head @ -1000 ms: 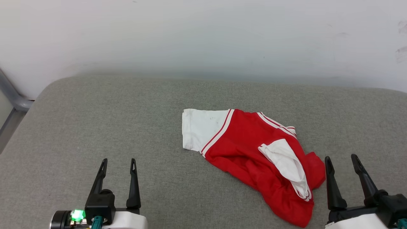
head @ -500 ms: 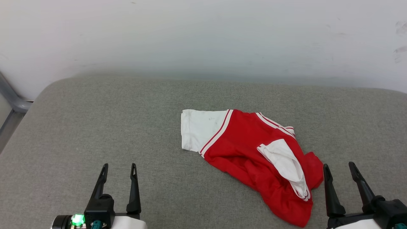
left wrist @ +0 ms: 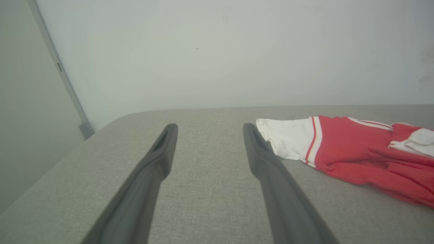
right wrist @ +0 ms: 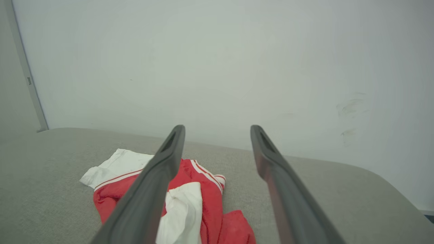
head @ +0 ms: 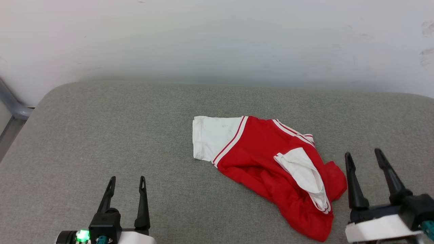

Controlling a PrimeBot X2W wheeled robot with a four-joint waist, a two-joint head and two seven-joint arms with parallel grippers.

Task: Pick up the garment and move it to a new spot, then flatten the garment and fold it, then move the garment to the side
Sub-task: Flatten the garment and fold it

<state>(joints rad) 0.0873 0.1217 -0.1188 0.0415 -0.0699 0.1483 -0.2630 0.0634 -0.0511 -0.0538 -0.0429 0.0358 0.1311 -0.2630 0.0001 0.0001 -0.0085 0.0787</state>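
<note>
The garment (head: 268, 162), a red T-shirt with white sleeves and red-white striped trim, lies crumpled on the grey padded surface (head: 101, 128), right of centre. One white sleeve lies flat at its left end; the other is folded over the red body. My left gripper (head: 127, 178) stands open at the lower left, well apart from the garment (left wrist: 339, 149). Just right of the shirt's lower right edge, my right gripper (head: 362, 155) hovers open, its fingers empty. In the right wrist view the garment (right wrist: 210, 200) lies below and left of the open gripper (right wrist: 217, 128).
A pale wall (head: 217, 40) rises behind the padded surface. A grey metal rail (head: 13, 105) runs at the far left. The surface's rounded corners show at back left and at the right (right wrist: 390, 189).
My right gripper has moved forward and up, its wrist now showing more in the head view. The left gripper has drawn back slightly. The garment has not moved.
</note>
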